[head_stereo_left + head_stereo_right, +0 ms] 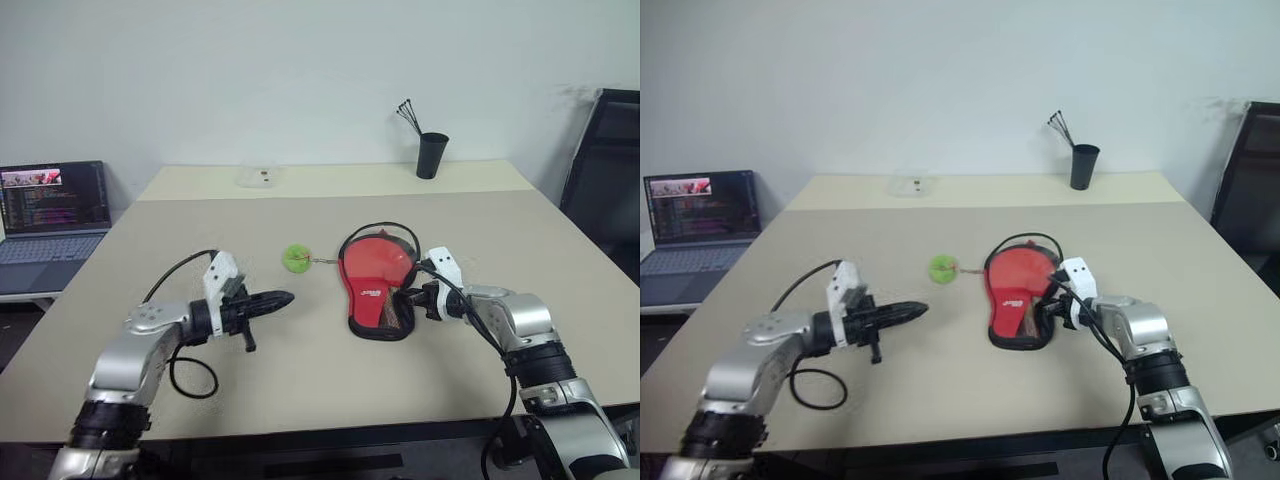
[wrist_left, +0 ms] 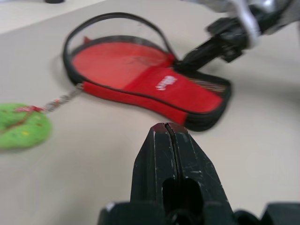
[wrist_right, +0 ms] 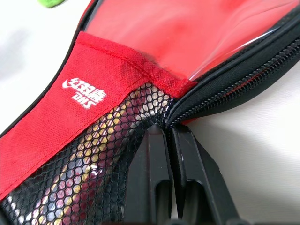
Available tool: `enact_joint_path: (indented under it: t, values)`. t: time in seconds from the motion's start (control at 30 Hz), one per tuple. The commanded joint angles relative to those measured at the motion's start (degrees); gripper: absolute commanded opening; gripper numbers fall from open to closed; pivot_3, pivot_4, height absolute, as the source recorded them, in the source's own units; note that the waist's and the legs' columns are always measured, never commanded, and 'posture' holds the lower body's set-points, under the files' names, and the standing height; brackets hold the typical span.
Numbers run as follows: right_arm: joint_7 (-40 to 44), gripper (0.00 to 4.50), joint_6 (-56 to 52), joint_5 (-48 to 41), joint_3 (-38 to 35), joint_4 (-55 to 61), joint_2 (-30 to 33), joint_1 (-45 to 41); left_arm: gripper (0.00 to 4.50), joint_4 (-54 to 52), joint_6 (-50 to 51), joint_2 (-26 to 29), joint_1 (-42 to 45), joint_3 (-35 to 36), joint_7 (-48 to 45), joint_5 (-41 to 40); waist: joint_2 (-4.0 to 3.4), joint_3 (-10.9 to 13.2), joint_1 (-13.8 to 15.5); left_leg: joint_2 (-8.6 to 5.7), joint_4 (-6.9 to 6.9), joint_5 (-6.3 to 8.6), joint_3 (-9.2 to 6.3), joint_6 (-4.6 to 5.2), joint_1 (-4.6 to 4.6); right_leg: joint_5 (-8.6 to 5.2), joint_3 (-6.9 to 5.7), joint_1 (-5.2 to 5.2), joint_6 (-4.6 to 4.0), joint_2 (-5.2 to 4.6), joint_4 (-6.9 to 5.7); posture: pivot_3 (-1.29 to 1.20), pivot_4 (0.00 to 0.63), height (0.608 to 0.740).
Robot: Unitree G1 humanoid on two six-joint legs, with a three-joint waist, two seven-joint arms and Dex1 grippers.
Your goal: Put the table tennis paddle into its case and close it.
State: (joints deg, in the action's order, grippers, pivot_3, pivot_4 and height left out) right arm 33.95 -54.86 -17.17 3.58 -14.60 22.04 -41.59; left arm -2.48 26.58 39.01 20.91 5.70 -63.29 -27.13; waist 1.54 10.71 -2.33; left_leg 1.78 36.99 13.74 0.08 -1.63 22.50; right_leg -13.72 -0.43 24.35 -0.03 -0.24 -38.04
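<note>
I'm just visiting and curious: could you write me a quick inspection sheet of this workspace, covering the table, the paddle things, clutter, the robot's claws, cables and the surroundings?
Surface: beige table, bare around the work.
Job's things: red case lies flat, its zip edge partly open around the round end; the table tennis paddle sits inside, its handle showing through the mesh.
Clutter: green ball beside the case, joined to it by a short chain; black cup with sticks and a small clear item at the far edge.
Grippers: left gripper shut, holding nothing; right gripper shut at the case's zip edge.
Cables: black cables loop from both wrists.
Surroundings: open laptop at left, dark chair at right.
</note>
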Motion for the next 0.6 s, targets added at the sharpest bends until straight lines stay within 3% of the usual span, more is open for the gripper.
enact_joint_path:
  t: [0.03, 0.33, 0.6]
  values:
    - [3.02, 0.01, -2.61, -2.97, 1.01, 4.48, -1.15, -0.46, 0.0, -5.31, 1.88, 1.77, -1.44, 1.46, -1.89, -3.66, 0.0, 0.0, -0.02, -0.01, 0.0, 0.0, 0.0, 0.0, -0.01, 0.0, 0.0, 0.0, 0.0, 0.0, 0.0, 0.0, 0.15, 0.74]
    - [2.95, 0.01, -9.24, -4.39, 2.95, 14.22, -0.77, 5.27, 0.0, -12.5, 1.79, 3.61, -7.67, -1.44, -4.54, -4.49, 0.0, 0.0, 0.43, -0.03, -0.02, 0.01, -0.02, 0.0, 0.04, -0.02, -0.01, 0.0, -0.01, -0.03, 0.06, 0.0, 0.15, 0.74]
    - [-3.51, 0.01, -23.34, -8.07, -3.07, 29.4, -2.78, 14.51, 0.0, -13.69, -0.5, 6.52, -10.08, -2.48, -8.02, -3.52, 0.0, 0.0, 0.58, -0.02, -0.06, 0.01, -0.09, 0.0, 0.05, -0.09, -0.08, 0.01, -0.09, -0.01, 0.06, 0.0, 0.15, 0.74]
